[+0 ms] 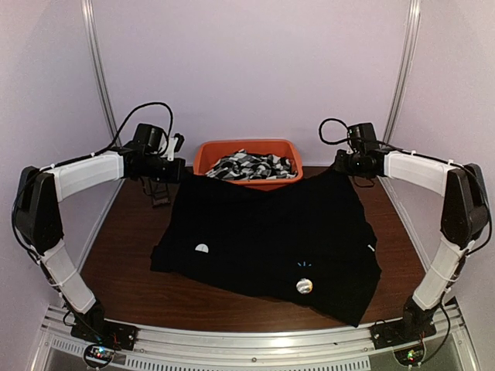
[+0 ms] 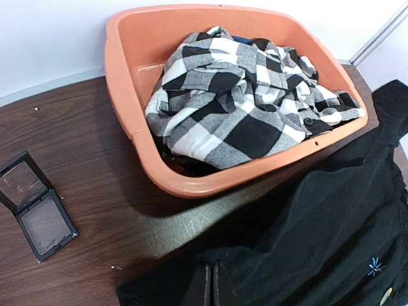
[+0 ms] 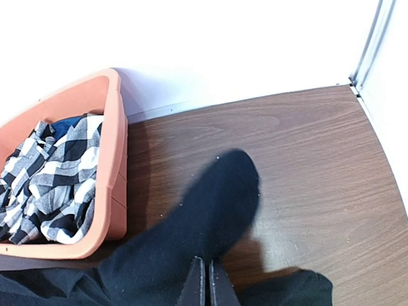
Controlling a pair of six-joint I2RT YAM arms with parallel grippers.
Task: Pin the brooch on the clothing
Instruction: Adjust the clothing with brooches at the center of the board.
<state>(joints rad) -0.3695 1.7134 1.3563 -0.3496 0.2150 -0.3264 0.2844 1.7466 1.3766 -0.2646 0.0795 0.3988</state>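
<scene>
The clothing (image 1: 263, 232), a large black shirt, lies spread over the table with a light-blue starburst mark (image 1: 303, 265) on its front. Just below the mark, a small round silvery brooch (image 1: 303, 286) rests on the cloth; its edge shows in the left wrist view as the brooch (image 2: 386, 296). My left gripper (image 1: 176, 168) is shut on the clothing's far left corner, where fabric bunches at its tips (image 2: 211, 266). My right gripper (image 1: 344, 164) is shut on the far right corner (image 3: 204, 261), and a fold of black cloth (image 3: 217, 197) rises from it.
An orange tub (image 1: 205, 158) of black-and-white checked fabric (image 2: 242, 95) stands at the back, just behind the shirt. A small open black case (image 2: 38, 207) lies on the wood to the left. A white half-round spot (image 1: 202, 248) and a tiny white tag (image 1: 371, 248) sit on the shirt.
</scene>
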